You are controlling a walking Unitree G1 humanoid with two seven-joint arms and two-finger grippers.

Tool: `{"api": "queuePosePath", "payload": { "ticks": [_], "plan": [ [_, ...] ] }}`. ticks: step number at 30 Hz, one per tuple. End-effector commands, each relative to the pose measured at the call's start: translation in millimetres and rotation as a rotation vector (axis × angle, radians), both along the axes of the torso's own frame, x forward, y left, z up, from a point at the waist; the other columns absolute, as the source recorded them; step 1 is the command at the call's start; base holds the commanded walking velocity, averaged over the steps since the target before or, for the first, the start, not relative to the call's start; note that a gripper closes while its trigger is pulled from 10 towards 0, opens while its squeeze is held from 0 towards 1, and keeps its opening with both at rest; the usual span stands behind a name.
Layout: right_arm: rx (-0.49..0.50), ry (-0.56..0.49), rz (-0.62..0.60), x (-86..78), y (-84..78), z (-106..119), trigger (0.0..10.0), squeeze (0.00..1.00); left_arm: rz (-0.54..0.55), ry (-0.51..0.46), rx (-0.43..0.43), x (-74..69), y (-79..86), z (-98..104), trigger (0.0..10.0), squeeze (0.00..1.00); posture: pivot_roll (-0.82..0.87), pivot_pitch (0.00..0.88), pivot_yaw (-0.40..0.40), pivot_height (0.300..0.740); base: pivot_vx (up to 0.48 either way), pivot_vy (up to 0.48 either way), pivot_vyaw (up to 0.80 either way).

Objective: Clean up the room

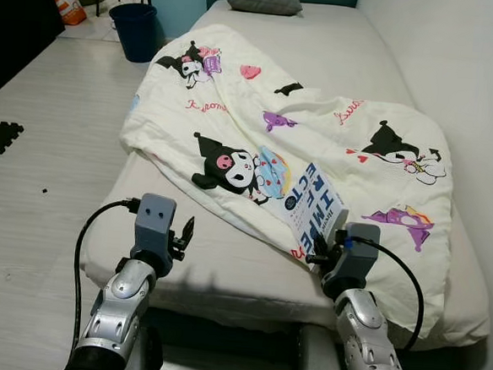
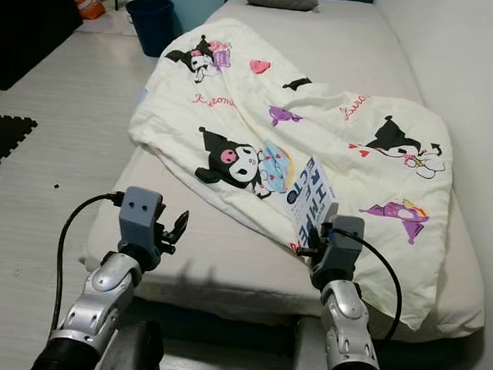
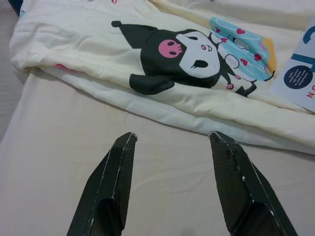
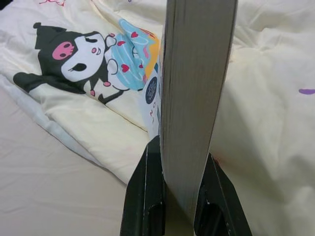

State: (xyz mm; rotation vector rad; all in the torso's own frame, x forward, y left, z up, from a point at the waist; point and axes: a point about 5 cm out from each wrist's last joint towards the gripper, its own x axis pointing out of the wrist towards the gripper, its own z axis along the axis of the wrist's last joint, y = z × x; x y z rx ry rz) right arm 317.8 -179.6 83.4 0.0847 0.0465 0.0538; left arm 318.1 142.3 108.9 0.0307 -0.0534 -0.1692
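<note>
Right hand (image 4: 179,189): clamped on the book (image 1: 315,208) at its lower edge; book upright above the blanket (image 1: 335,132)
Left hand (image 3: 172,142): fingers spread wide, empty; over the bare mattress (image 1: 224,264), near the blanket's edge
Book handling: stiff, light; likely pivots if gripped loosely; hold near the spine
Blanket handling: soft, limp; take at a corner

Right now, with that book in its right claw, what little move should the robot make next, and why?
Probably lift the book clear of the cartoon-print blanket. The right gripper is shut on its edge, and the book stands on the rumpled blanket on the bed. The left gripper is open, above bare sheet.
</note>
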Motion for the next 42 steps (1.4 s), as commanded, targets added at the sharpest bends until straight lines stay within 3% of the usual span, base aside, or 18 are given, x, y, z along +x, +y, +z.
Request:
{"api": "queuePosePath", "payload": {
  "ticks": [1, 18, 42],
  "plan": [
    [0.012, -0.065, 0.012, 3.9, 6.1, 12, 10.0, 0.00, 0.010, 0.025, 0.001, -3.9, 1.0, -9, 10.0, 0.00, 0.03, 0.177, 0.002, 0.592, 0.000, 0.000, 0.00],
    [0.041, -0.165, 0.031, 12.0, 11.5, 33, 10.0, 0.00, 0.008, 0.011, -0.004, -3.6, 1.4, -8, 10.0, 0.00, 0.03, 0.169, 0.004, 0.642, 0.000, 0.000, 0.00],
    [0.074, -0.157, -0.005, 10.8, 4.2, 28, 10.0, 0.00, -0.022, 0.005, -0.003, -3.1, -2.7, -8, 10.0, 0.00, 0.03, 0.145, 0.018, 0.712, 0.000, 0.000, 0.00]
  ]
}}
